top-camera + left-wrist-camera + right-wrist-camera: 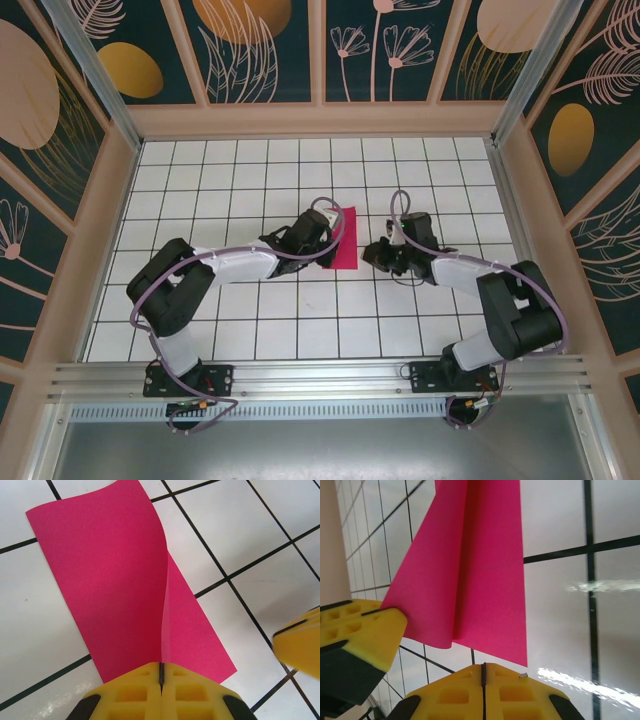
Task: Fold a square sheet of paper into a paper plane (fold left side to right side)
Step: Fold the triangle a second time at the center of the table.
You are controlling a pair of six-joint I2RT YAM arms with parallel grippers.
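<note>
The square sheet of paper (344, 243) lies near the middle of the white tiled counter (250, 320), a little toward the far side. It is doubled over into a long magenta-pink strip running near to far. In the left wrist view the sheet (115, 595) has its lower layer flat on the tiles. The upper layer bulges up in a soft curve, and its free edge sweeps down into the seam between the yellow pads (132, 692). The left jaws are clenched on that upper layer at the strip's near end, pads pressed together with the paper between them.

From the right wrist the sheet (470, 570) shows both layers, parted slightly along a rounded lip. One corner rests against a yellow pad of the left jaws (362, 632).

The right jaws are clenched too, pads (515, 695) meeting with nothing visible in the seam. They sit just beside the strip's right edge, and whether they touch the nearest paper corner is hard to tell. One of those pads (300, 642) shows to the right of the paper in the left wrist view.

The left arm (230, 265) reaches in from the left and the right arm (470, 270) from the right. Panels painted with leaves and flowers (260, 50) stand around the counter.
</note>
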